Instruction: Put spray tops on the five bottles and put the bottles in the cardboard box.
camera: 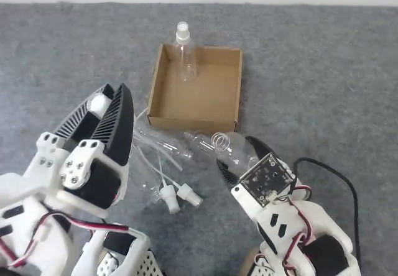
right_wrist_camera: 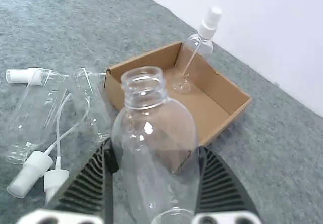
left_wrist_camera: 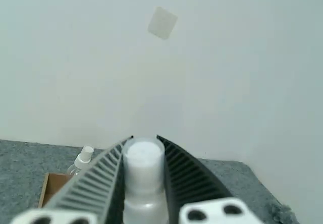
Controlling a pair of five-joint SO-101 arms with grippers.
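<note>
Bottle (right_wrist_camera: 154, 133), open-necked, is clamped in the right jaws, long axis along them, neck outward; the left jaws clamp a spray top (left_wrist_camera: 145, 166), apart to its left.

Left tool (camera: 115, 91) raised, jaws clamped; right tool (camera: 236, 151) lower, jaws clamped

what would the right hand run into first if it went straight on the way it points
Likely the near corner of the brown cardboard box: the right hand, shut on an uncapped clear plastic bottle, points at it. Height is unclear, so it might clear the rim.
</note>
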